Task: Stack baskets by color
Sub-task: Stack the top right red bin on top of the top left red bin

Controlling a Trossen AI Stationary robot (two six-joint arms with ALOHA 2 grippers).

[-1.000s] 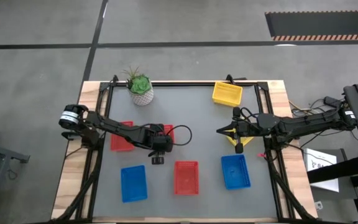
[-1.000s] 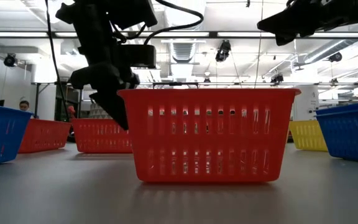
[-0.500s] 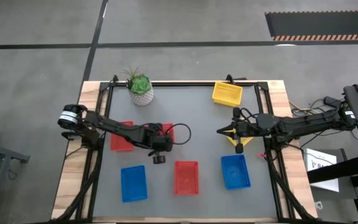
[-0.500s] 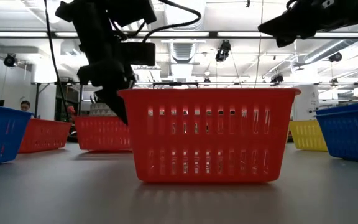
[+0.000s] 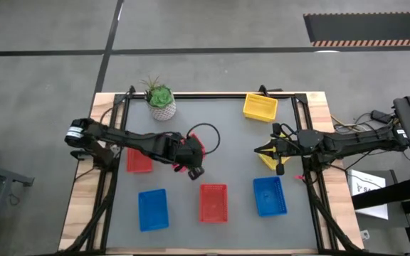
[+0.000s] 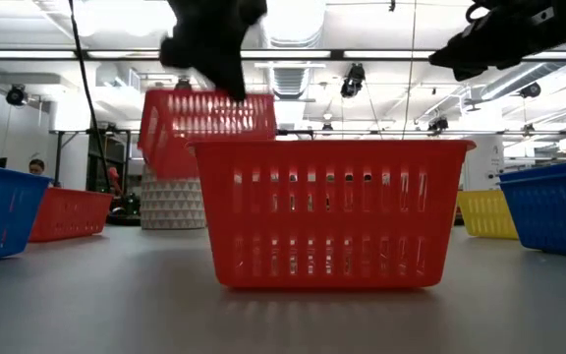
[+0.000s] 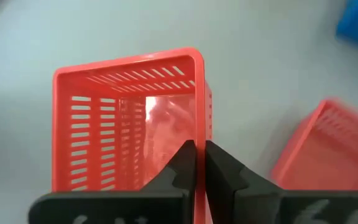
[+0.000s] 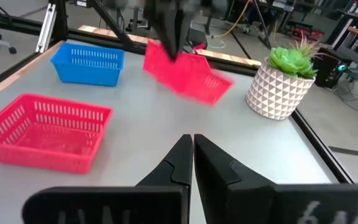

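Left hand (image 7: 197, 163) clamped on red basket's (image 7: 129, 124) wall, lifted, tilted, partly hidden overhead. Right hand (image 8: 189, 155) closed, empty, raised.

The grey bench (image 5: 226, 135) carries a potted plant (image 5: 161, 100) and a yellow basket (image 5: 260, 107) at its far edge. A red basket (image 5: 139, 159) sits at the left. Along the near edge stand a blue basket (image 5: 153, 209), a second red basket (image 5: 213, 203) and a second blue basket (image 5: 269, 195).

Red slotted plastic basket (image 7: 129, 124) aloft, blue mesh plastic basket (image 5: 153, 209) below, yellow plastic basket (image 5: 260, 107), green plant in white patterned pot (image 5: 161, 102).
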